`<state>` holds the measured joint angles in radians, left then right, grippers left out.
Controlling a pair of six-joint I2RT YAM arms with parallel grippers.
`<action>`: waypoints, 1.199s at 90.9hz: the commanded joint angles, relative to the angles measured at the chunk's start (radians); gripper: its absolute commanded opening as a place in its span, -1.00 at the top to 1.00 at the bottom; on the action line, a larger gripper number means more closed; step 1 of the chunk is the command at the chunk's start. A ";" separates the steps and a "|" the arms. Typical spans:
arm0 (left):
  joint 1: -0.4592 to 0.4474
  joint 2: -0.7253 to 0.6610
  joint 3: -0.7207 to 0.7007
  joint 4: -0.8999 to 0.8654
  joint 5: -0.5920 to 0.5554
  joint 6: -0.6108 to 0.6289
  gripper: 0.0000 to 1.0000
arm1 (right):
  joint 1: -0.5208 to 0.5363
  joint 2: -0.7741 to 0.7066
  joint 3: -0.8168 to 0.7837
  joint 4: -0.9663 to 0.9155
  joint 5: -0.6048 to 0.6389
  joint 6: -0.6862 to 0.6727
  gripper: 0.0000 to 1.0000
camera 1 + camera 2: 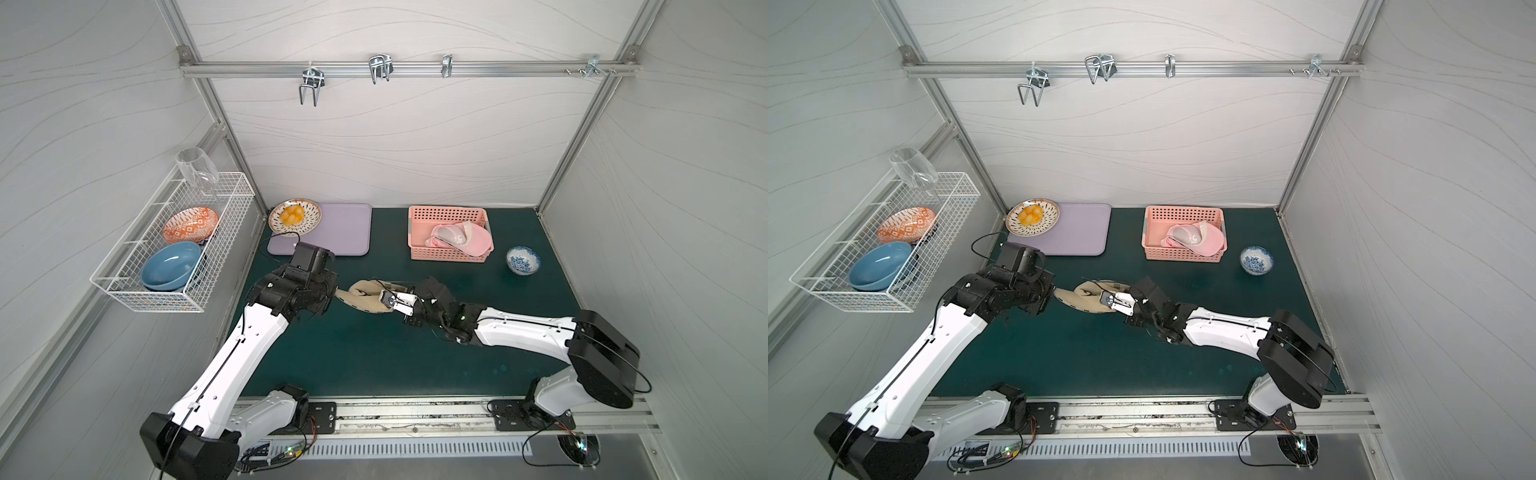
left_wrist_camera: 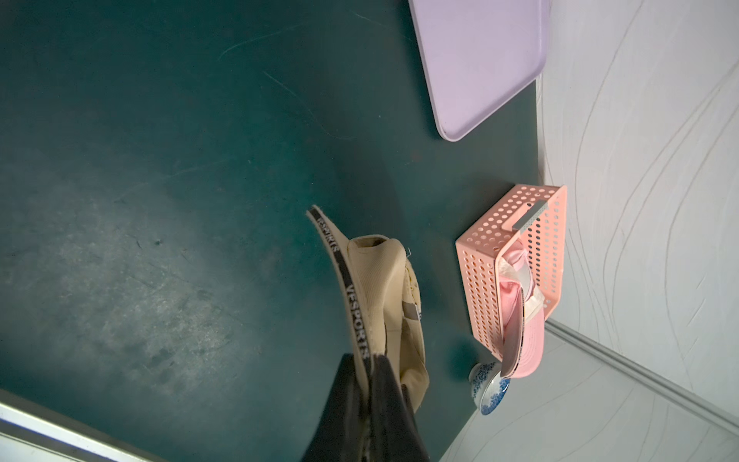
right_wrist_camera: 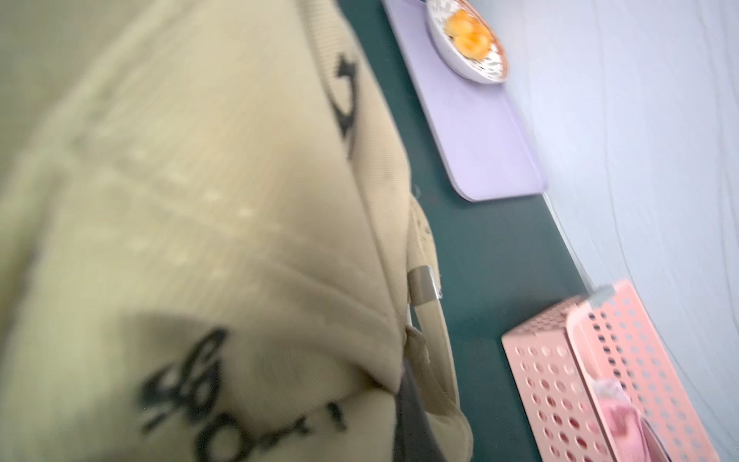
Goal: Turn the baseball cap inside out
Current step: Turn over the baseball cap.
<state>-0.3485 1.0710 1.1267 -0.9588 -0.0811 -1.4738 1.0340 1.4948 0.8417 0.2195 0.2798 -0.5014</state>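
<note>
Half hidden in blurred crown fabric, the right gripper pinches a beige ribbed baseball cap; the left gripper clamps its black-lettered brim.

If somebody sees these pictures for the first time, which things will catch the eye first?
First comes the beige cap in the middle of the green table, pinched from both sides by the left gripper and the right gripper. Next comes the pink basket behind it, near the back wall, with a pink cap inside.
</note>
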 commanded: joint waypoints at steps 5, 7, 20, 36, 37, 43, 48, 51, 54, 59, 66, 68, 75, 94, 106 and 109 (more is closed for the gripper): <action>0.008 -0.024 0.006 -0.093 -0.150 -0.144 1.00 | -0.012 -0.029 0.068 -0.150 0.393 0.316 1.00; 0.008 -0.023 0.001 -0.100 -0.156 -0.162 1.00 | -0.011 -0.031 0.078 -0.172 0.419 0.369 1.00; 0.006 -0.033 0.005 -0.176 -0.224 -0.257 1.00 | -0.012 -0.043 0.110 -0.338 0.619 0.688 1.00; 0.006 -0.067 0.005 -0.225 -0.308 -0.311 1.00 | -0.015 -0.031 0.107 -0.436 0.699 0.829 1.00; 0.006 -0.068 0.005 -0.228 -0.311 -0.311 1.00 | -0.015 -0.030 0.107 -0.436 0.696 0.827 1.00; 0.006 -0.067 0.012 -0.240 -0.336 -0.307 1.00 | -0.016 -0.032 0.099 -0.430 0.665 0.809 1.00; 0.007 -0.060 0.019 -0.249 -0.351 -0.305 1.00 | -0.017 -0.039 0.091 -0.416 0.628 0.768 0.77; 0.006 -0.055 0.021 -0.248 -0.353 -0.302 1.00 | -0.020 -0.047 0.083 -0.406 0.605 0.750 0.67; 0.007 -0.051 0.019 -0.240 -0.349 -0.293 1.00 | -0.022 -0.054 0.072 -0.387 0.553 0.717 0.59; 0.006 -0.044 0.017 -0.227 -0.340 -0.286 1.00 | -0.026 -0.068 0.060 -0.374 0.504 0.690 0.48; 0.005 -0.033 0.014 -0.205 -0.321 -0.270 1.00 | -0.040 -0.080 0.057 -0.372 0.406 0.665 0.35; 0.004 -0.031 0.013 -0.199 -0.316 -0.263 1.00 | -0.042 -0.083 0.057 -0.373 0.378 0.652 0.27; 0.002 -0.023 0.014 -0.166 -0.301 -0.231 1.00 | -0.046 -0.100 0.054 -0.374 0.258 0.602 0.04; -0.025 0.013 0.055 -0.144 -0.301 -0.160 1.00 | -0.056 -0.247 0.004 -0.360 -0.012 0.461 -0.47; -0.051 0.042 0.075 -0.144 -0.302 -0.147 1.00 | -0.057 -0.332 -0.019 -0.348 -0.119 0.342 -0.62; -0.056 0.047 0.077 -0.142 -0.298 -0.145 1.00 | -0.056 -0.338 -0.015 -0.351 -0.135 0.328 -0.63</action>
<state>-0.3840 1.0996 1.1492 -1.0840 -0.3264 -1.6566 0.9779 1.2041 0.8261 -0.1192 0.2668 -0.0570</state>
